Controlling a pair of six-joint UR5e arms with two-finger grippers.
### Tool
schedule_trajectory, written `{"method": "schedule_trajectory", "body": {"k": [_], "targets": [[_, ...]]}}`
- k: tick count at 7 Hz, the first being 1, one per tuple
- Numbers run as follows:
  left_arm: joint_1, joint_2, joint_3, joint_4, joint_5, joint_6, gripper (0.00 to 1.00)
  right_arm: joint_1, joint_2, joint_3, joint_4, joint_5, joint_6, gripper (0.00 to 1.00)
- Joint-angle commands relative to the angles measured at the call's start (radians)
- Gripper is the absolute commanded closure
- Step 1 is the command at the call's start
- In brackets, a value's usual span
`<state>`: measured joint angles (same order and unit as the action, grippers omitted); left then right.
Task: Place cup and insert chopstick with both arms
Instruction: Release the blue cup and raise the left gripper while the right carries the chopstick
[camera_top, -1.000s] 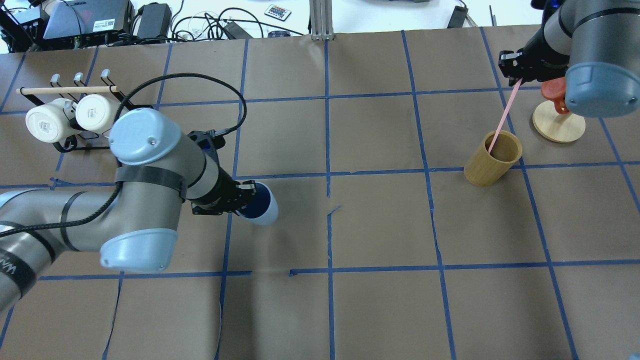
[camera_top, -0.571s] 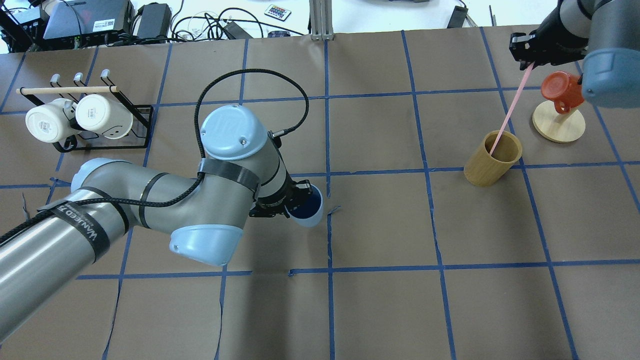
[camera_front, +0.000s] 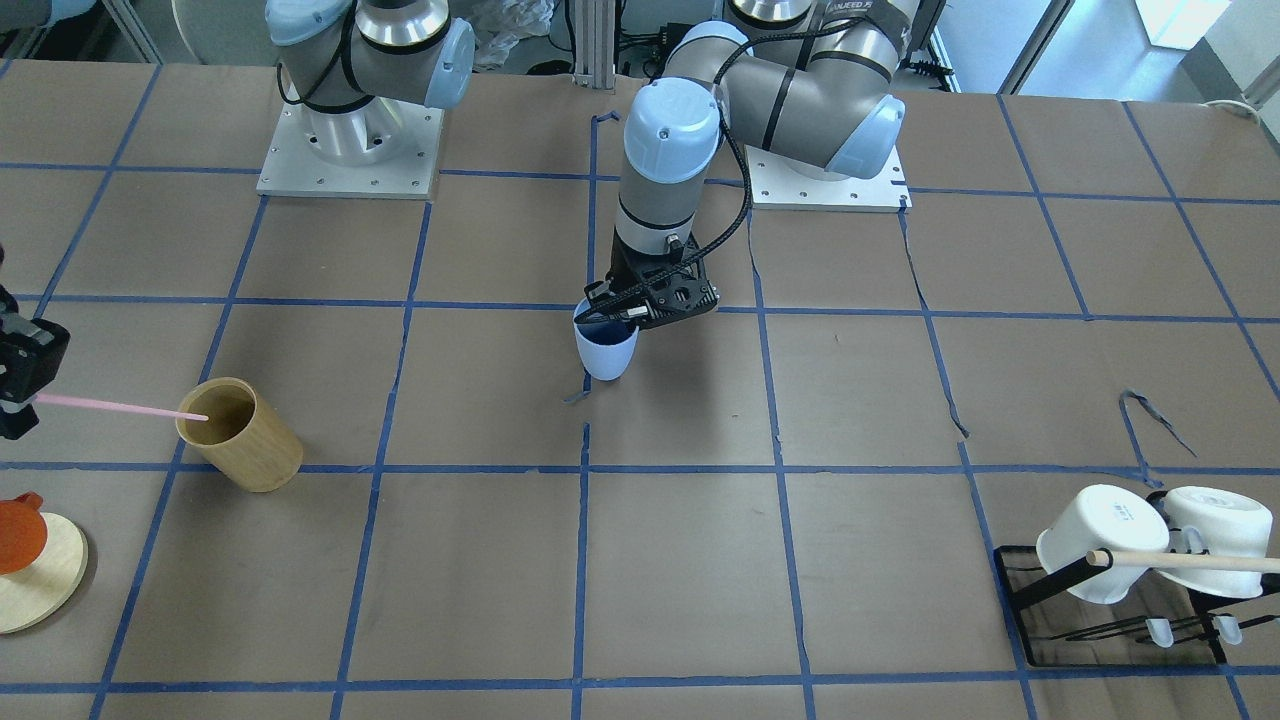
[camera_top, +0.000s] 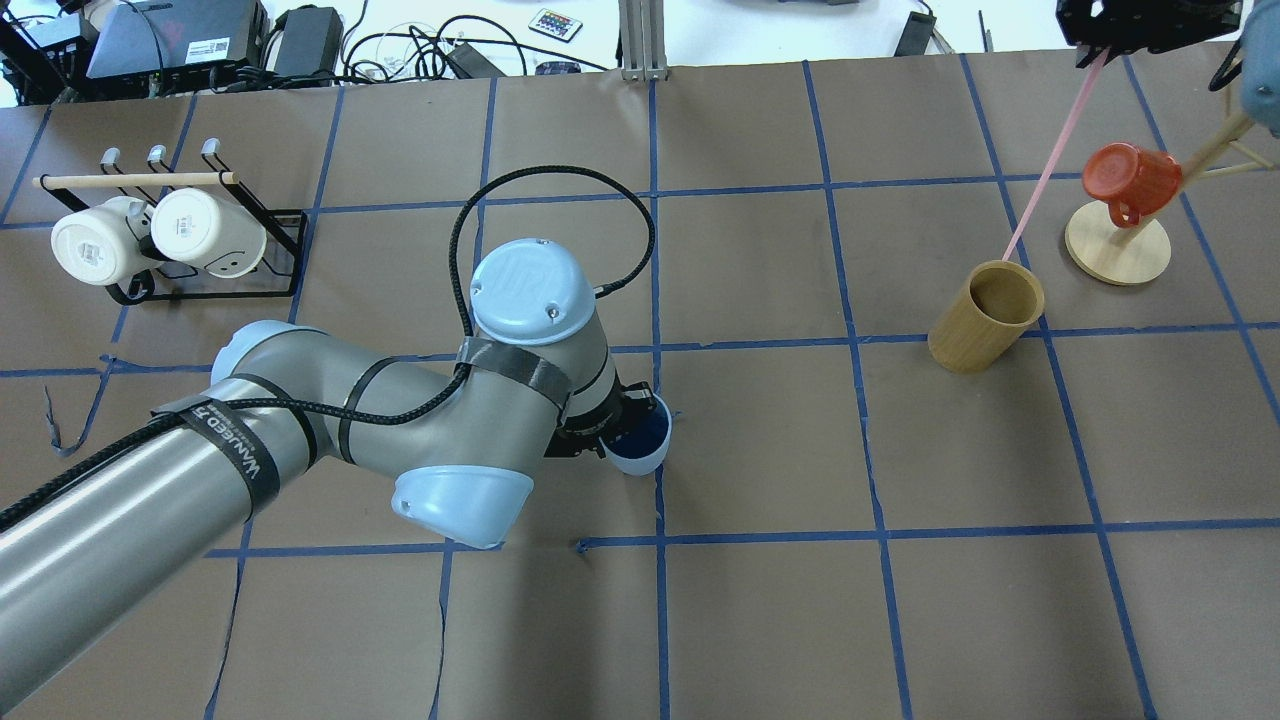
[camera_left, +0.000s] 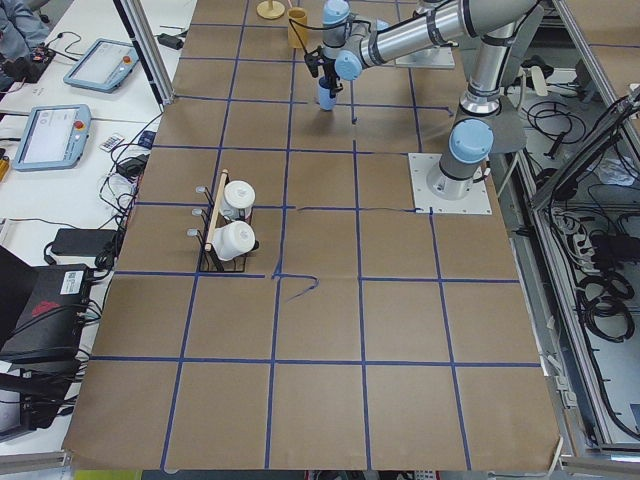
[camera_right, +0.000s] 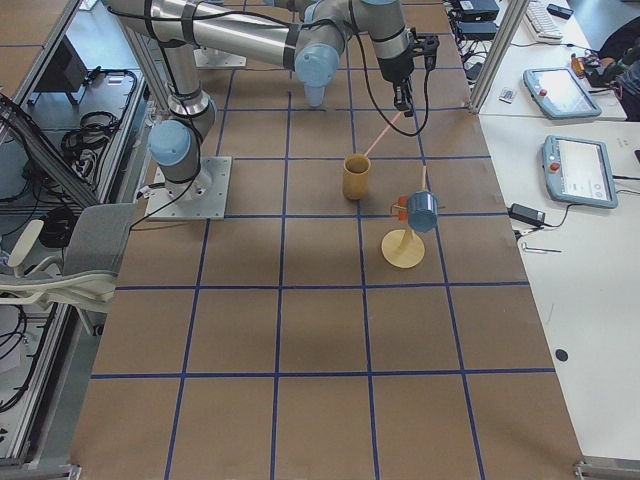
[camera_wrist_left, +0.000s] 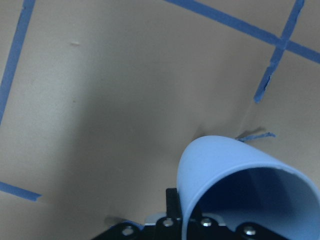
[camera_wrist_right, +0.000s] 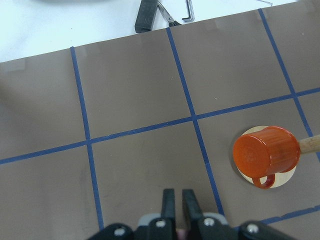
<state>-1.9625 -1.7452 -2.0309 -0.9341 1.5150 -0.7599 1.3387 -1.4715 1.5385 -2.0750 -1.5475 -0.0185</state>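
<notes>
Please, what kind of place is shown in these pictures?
Most likely a robotics lab: two arms bolted to a table covered in brown paper with a blue tape grid, and teach pendants and cables on nearby benches.

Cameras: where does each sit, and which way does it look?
Front: across the table, facing the robot; both bases, left gripper pinching the blue cup.
Overhead: behind the robot, looking down; left arm.
Left side: table's end; left arm nearest.
Right side: opposite end; right gripper holding the pink chopstick.
Left wrist: down past the cup.
Right wrist: its fingers, an orange mug below.
Front and overhead share the wooden holder.
</notes>
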Motion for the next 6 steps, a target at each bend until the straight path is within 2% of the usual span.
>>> {"method": "schedule_trajectory", "body": {"k": [1, 2, 3, 4, 5, 6], "targets": [[-0.024, -0.028, 0.001, 0.026, -0.002, -0.036, 1.0, 0.083, -0.02, -0.026, 0.003, -0.005, 0.005, 1.0], [-0.029, -0.03, 0.003, 0.027, -0.006, -0.039, 0.99, 0.136, -0.017, -0.026, 0.004, -0.006, 0.038, 1.0], [-0.03, -0.03, 0.003, 0.028, -0.007, -0.03, 0.44, 0.169, -0.018, -0.024, 0.012, -0.006, 0.084, 1.0], [-0.029, -0.011, 0.015, 0.035, -0.007, 0.017, 0.06, 0.195, -0.02, -0.024, 0.012, -0.006, 0.098, 1.0], [-0.018, 0.016, 0.037, 0.032, -0.004, 0.083, 0.0, 0.209, -0.02, -0.024, 0.012, -0.006, 0.1, 1.0], [0.005, 0.05, 0.061, -0.003, -0.001, 0.133, 0.0, 0.218, -0.021, -0.024, 0.007, -0.006, 0.101, 1.0]]}}
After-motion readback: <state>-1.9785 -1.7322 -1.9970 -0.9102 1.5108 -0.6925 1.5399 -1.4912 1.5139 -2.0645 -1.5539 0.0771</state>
